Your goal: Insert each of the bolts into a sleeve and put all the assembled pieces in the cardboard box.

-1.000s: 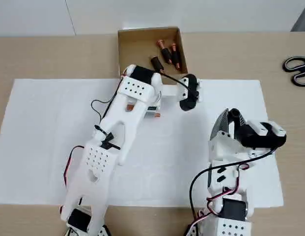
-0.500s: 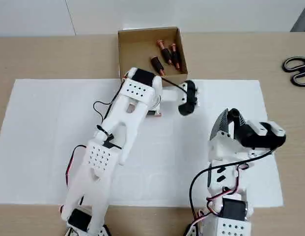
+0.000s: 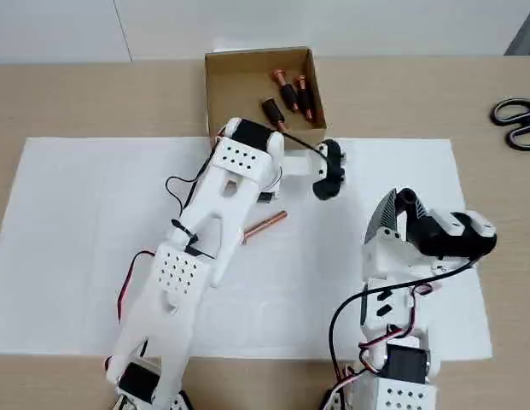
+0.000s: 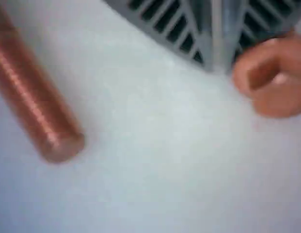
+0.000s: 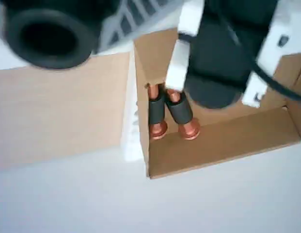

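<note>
Bolt (image 3: 265,226): loose and flat on paper (image 3: 94,222), just beside L gripper (image 3: 267,190) on its arm-base side, one end under the L arm's edge. Close up (image 4: 34,97): threaded shank w/ flat end, apart from the grey finger (image 4: 208,29).
L gripper: low over paper, between bolt and box; nothing seen in its hold. How far open: can't tell, jaws hidden under the wrist from above.
Copper blob (image 4: 271,77): right against that finger's tip; poss. a bolt head, too blurred to say.
R gripper (image 3: 399,207): over paper, well apart from L gripper, pointing toward box. Looks closed on sleeve.
Sleeve (image 5: 46,34): black tube, open bore facing the cam, at R gripper's tip next to a ribbed grey finger. From above (image 3: 407,199) it's a dark stub at that tip.
Box (image 3: 230,90): cardboard, open top, just past L gripper, at paper's far edge; ahead of R gripper, farther off.
Pieces (image 3: 288,92): three bolt+sleeve sets on box floor, on the side nearer R gripper. Two lie side by side (image 5: 169,114), copper heads showing past the black sleeves.
L wrist (image 5: 228,48): black motor block, between R gripper and box.
Table (image 3: 77,94): wood, under paper and box.
</note>
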You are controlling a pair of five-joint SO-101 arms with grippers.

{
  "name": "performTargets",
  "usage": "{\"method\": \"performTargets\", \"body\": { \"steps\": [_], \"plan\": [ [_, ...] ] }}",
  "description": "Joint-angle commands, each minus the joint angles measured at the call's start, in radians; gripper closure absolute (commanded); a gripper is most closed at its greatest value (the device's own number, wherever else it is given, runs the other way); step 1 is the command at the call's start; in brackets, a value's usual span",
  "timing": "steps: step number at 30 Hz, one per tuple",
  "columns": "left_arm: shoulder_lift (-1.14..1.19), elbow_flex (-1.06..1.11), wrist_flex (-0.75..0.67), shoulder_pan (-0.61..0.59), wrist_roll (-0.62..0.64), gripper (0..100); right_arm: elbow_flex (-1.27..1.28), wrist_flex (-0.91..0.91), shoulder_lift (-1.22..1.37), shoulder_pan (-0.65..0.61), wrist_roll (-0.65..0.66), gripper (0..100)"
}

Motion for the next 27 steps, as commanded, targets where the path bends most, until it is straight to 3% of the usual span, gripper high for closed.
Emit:
{"method": "performTargets", "body": {
  "steps": [1, 5, 10, 27],
  "plan": [
    [-0.012, -0.15, 0.026, 0.014, 0.077, 99, 0.005, 0.001, -0.024, 0.005, 0.006, 99.5],
    [-0.012, -0.188, 0.046, 0.009, 0.098, 98, 0.005, 0.001, -0.024, 0.005, 0.006, 99.5],
    [-0.012, -0.188, 0.046, 0.008, 0.141, 89, 0.005, 0.001, -0.024, 0.005, 0.006, 99.5],
    [0.068, -0.185, 0.046, -0.052, 0.087, 89, 0.005, 0.001, -0.024, 0.007, 0.006, 99.5]
  ]
}}
